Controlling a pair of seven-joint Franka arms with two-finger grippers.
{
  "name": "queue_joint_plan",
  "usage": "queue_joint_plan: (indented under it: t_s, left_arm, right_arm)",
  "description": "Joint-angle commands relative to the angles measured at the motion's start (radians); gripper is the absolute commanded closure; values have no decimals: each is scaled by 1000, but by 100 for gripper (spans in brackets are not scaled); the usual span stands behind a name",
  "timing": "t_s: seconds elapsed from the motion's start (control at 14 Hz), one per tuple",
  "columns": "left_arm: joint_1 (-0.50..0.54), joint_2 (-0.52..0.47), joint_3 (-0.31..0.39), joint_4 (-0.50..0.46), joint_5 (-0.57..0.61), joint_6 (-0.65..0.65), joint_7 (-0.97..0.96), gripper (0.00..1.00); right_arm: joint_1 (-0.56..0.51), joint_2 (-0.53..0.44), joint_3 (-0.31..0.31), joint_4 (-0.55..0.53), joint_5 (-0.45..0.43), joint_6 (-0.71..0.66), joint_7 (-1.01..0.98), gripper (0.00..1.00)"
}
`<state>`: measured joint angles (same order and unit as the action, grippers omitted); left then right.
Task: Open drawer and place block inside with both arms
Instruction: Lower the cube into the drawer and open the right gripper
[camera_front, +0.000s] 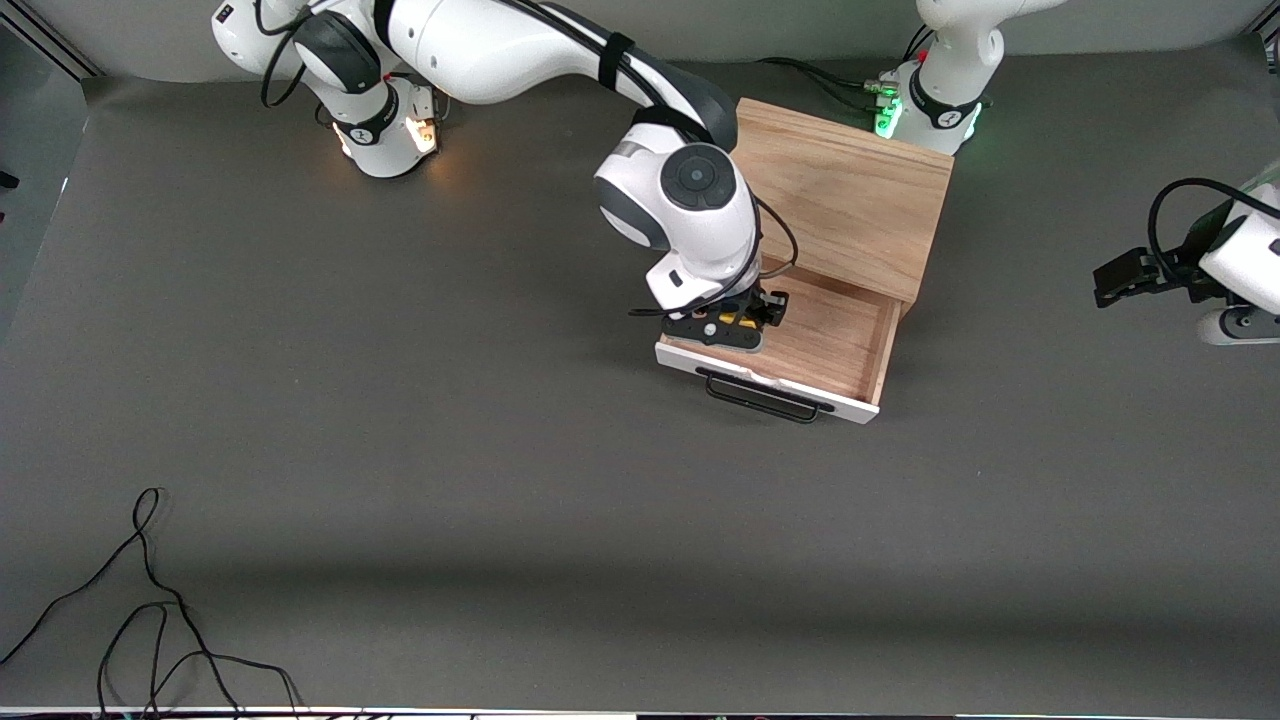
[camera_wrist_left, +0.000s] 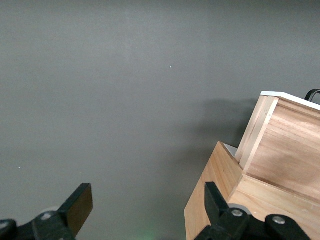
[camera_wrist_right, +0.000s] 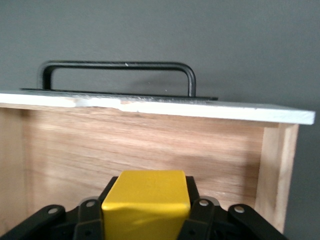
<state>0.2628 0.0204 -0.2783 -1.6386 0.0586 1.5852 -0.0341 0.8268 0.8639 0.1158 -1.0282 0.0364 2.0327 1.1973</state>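
right gripper (camera_front: 741, 322) clamps block (camera_wrist_right: 146, 206) directly over open drawer (camera_front: 840, 345) | release goes straight down | left gripper (camera_wrist_left: 145, 212) spread, empty, waiting beside cabinet (camera_front: 850, 195)

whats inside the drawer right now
The open drawer shows bare wood floor, with the right end effector held over it, shut on the yellow block. The floor under the end effector is hidden, as is whatever part lies inside the cabinet.
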Motion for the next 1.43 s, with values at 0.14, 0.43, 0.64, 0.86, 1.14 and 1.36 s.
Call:
queue_joint_plan:
  t_s: [0.14,0.43,0.64,0.86,1.14,1.36]
  left_arm:
    - [9,-27,1,-10,-17,12,30,0]
    - [-205,-27,198,-7,-17,12,31,0]
    - [-295,-27,272,-3,-17,9,31,0]
    - [-306,-27,272,-1,-19,7,31,0]
    - [-301,-27,272,-1,-22,7,33,0]
    - [-306,-28,272,-1,-22,7,33,0]
  right_arm:
    - [38,52,1,46,-16,15,123,77]
    - [69,53,-1,20,-18,17,182,67]
    - [71,56,-1,16,-20,18,183,65]
    - [71,58,-2,8,-20,18,185,50]
    - [84,58,-2,2,-79,17,186,0]
    - [84,53,-2,5,-79,15,182,0]
